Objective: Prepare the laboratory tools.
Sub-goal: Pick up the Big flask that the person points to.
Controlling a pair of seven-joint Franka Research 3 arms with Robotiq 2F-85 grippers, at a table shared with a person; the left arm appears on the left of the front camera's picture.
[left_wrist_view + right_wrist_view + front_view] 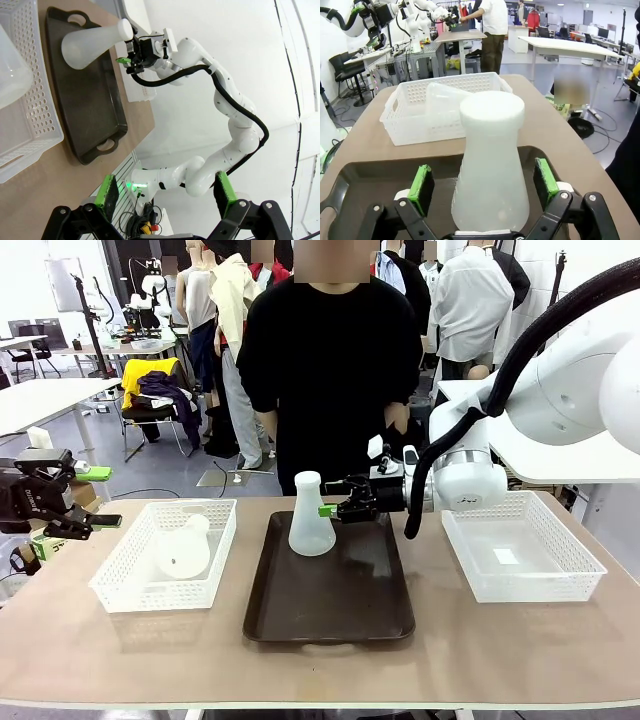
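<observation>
Right gripper (482,182) fingers were spread, green pads (421,182) either side of the upright flask (490,165) with a visible gap on both sides, so no contact and no grip that I could see. From the front, that flask (311,525) sat at 9 o'clock of the right gripper (338,506), standing at the far end of the dark tray (330,615), long axis vertical, mouth at 12 o'clock. The pads were level with the upper body, near the neck. My read: closing straight in was all a grasp needed, and the cone could slip upward under squeeze. The right arm was clearly the nearer one. Left gripper (100,498) hung past the table's left edge, fingers wide apart with nothing between them. The second flask (185,552) lay on its side in the left mesh basket (120,590), neck toward roughly 1 o'clock, base toward 7. That one was closer to the left arm. The right mesh basket (530,590) held no flask.
</observation>
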